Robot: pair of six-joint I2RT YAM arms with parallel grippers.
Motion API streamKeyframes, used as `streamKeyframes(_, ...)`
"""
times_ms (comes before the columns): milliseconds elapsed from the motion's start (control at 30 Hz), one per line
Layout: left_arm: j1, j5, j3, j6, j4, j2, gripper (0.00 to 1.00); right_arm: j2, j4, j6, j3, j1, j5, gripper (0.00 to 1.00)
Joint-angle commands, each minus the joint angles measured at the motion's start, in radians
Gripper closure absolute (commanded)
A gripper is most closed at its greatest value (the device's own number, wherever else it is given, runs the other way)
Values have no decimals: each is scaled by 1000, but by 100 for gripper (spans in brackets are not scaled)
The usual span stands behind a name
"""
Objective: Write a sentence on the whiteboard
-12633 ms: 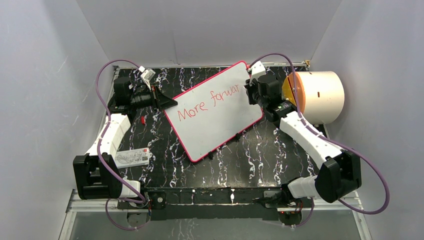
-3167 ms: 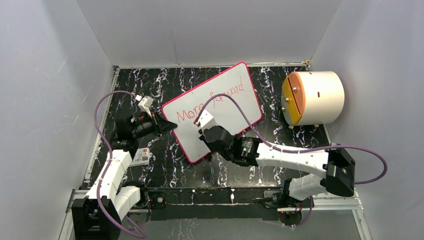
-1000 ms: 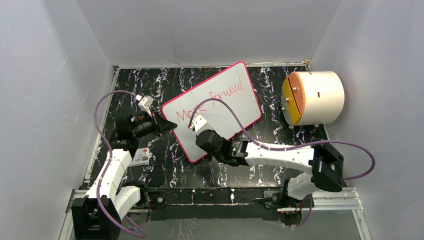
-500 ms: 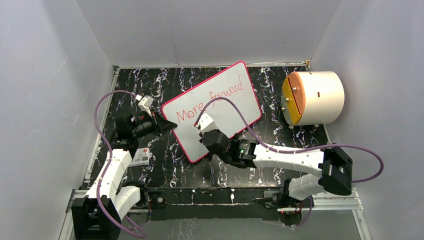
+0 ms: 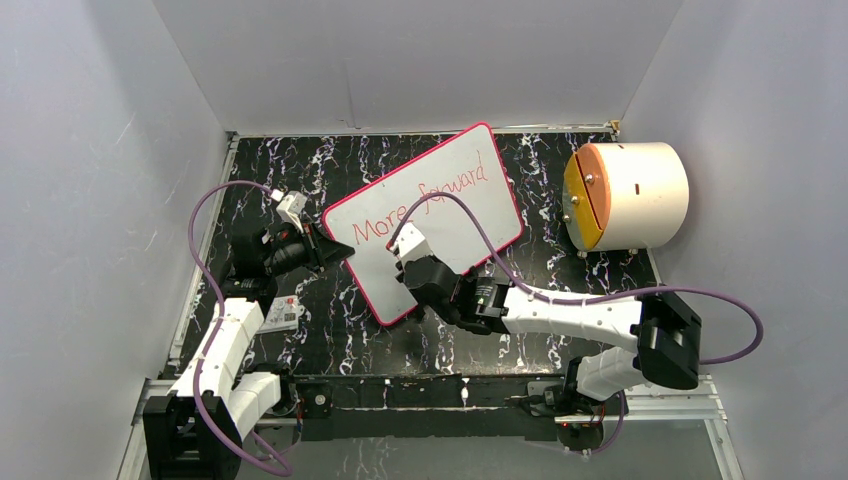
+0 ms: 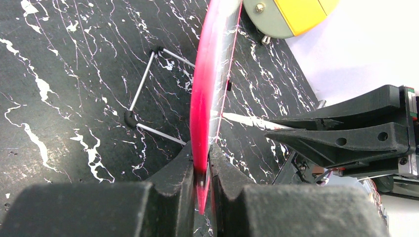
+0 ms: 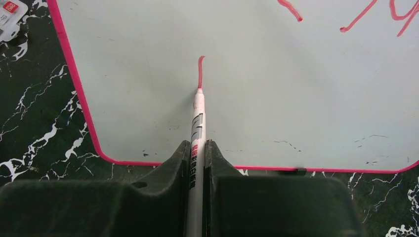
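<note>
Gripping the whiteboard (image 6: 203,103) edge, the left hand (image 6: 201,168) steadies it; the right hand (image 7: 198,144), clamping the marker (image 7: 198,116), should keep pressure light.

The whiteboard (image 5: 482,222) is carrying the sentence (image 5: 377,226) in red handwriting, reading "More forward" and slanting toward two o'clock. Print on the marker (image 7: 197,133) and on the card (image 5: 281,314), at the desk's (image 5: 330,170) eight o'clock, is showing too small to read.

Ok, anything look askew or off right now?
Nothing damaged or spilled. The whiteboard sits diagonal to the table edges, but the left gripper clamps its rim and the right gripper holds the marker against it.
</note>
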Motion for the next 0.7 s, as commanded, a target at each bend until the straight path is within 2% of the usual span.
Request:
streamKeyframes(0, 8, -69, 10, 26, -62, 9, 100, 6, 61, -8, 0, -12, 9, 100)
streamKeyframes(400, 8, -67, 10, 24, -59, 13, 100, 25, 74, -17, 6, -24, -18, 100)
streamKeyframes(667, 8, -66, 9, 22, -57, 14, 100, 23, 58, -12, -3, -35, 32, 100)
